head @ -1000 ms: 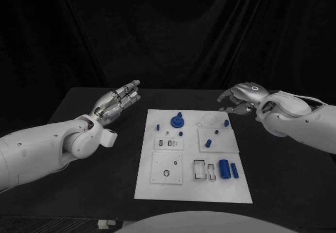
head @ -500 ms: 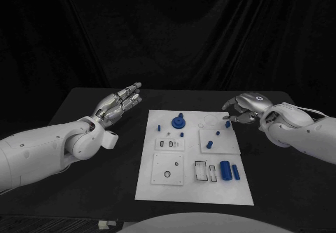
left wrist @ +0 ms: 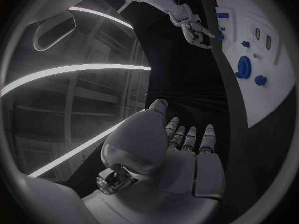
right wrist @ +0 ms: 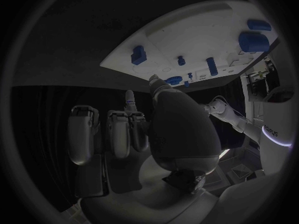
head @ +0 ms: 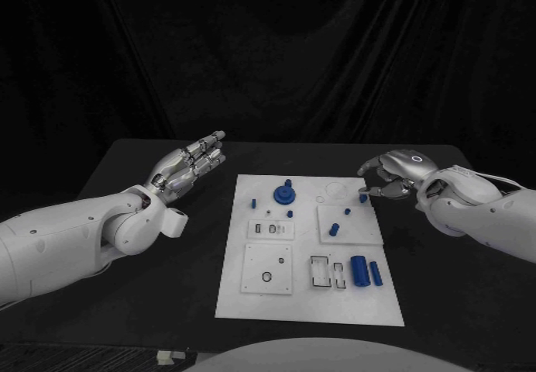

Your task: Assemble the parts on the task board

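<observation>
— Where's your right hand [head: 391, 172]?
— Beside the task board [head: 307, 298]'s far right corner, fingers curled, grasping nothing.
— And the left hand [head: 190, 164]?
— Spread flat, released, left of the board. The parts [head: 359, 270] lie on it.

No lettering, label or number can be made out on the task board or its parts.

I see the task board [head: 307, 306] lying on the table [head: 134, 310] between my two hands. My left hand [head: 187, 164] hovers well off the board's far left corner. My right hand [head: 391, 172] sits just beside its far right corner, close to a small peg [head: 363, 198] standing there.
</observation>
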Robot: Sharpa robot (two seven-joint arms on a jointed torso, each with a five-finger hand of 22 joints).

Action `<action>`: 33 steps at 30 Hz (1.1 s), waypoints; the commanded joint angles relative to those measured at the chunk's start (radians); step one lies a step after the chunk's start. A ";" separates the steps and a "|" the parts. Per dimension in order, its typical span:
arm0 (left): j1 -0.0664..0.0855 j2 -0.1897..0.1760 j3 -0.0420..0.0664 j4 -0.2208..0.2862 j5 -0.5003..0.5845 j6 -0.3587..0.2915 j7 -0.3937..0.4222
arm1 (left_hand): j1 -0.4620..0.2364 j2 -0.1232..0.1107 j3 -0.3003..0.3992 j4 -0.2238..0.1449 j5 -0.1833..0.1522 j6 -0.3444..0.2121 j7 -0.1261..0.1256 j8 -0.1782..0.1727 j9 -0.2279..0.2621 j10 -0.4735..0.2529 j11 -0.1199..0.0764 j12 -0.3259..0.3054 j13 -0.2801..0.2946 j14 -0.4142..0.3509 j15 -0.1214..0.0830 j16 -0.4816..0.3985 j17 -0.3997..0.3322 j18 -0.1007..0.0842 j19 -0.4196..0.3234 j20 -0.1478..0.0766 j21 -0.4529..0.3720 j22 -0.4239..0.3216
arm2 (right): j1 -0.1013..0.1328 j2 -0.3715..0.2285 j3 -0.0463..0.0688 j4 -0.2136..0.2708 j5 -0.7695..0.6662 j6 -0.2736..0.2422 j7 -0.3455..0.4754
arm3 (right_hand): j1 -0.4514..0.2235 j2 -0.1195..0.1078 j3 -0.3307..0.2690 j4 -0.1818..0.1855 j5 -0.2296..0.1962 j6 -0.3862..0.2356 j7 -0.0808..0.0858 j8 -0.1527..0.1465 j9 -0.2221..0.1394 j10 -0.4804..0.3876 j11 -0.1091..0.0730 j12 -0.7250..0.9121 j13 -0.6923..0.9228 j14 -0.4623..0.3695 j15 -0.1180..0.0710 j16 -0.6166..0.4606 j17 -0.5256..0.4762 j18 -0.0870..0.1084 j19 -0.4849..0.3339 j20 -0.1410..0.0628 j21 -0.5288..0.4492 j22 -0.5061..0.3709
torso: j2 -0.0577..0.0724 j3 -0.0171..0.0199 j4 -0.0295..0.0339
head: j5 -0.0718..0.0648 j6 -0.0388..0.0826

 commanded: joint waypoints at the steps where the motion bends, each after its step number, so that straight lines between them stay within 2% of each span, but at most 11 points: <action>1: -0.001 0.000 0.001 0.002 0.002 0.008 0.017 | 0.007 -0.001 0.001 -0.008 0.005 -0.005 0.002 0.004 0.001 0.001 0.008 -0.002 -0.001 0.000 0.006 -0.004 -0.001 0.018 -0.001 0.009 0.005 0.001 | -0.006 -0.003 0.000 -0.003 0.000 0.014 -0.013 | -0.011 0.001 -0.003 0.000 0.000 -0.007 0.001 0.006 0.001 0.104 0.010 0.004 0.263 0.106 0.009 0.003 0.264 -0.006 0.050 0.006 -0.004 0.230 | 0.001 -0.0005 0.0010 | -0.001 0.002; 18: -0.002 -0.004 0.001 0.000 0.002 0.007 0.018 | 0.008 -0.002 0.002 -0.010 0.006 -0.005 0.003 0.004 0.001 0.002 0.009 -0.002 -0.001 0.000 0.007 -0.004 -0.001 0.018 -0.001 0.009 0.005 0.001 | -0.021 0.000 0.000 -0.015 -0.001 0.051 -0.007 | -0.008 0.004 0.001 -0.001 0.010 -0.018 0.002 0.011 0.006 0.104 0.011 0.004 0.263 0.106 0.010 0.003 0.264 -0.003 0.045 0.008 -0.012 0.227 | 0.001 -0.0004 0.0013 | -0.001 0.007; 33: -0.002 -0.002 0.001 -0.003 0.002 0.009 0.018 | 0.008 -0.003 0.002 -0.010 0.006 -0.005 0.003 0.004 0.001 0.002 0.010 -0.002 -0.001 0.000 0.007 -0.004 -0.001 0.018 -0.001 0.009 0.005 0.001 | -0.025 0.001 0.000 -0.018 -0.015 0.080 -0.002 | 0.001 0.001 0.003 -0.002 0.021 -0.033 -0.001 0.014 0.010 0.104 0.010 0.004 0.263 0.106 0.010 0.003 0.264 -0.001 0.040 0.009 -0.021 0.224 | 0.000 -0.0007 0.0004 | 0.000 0.005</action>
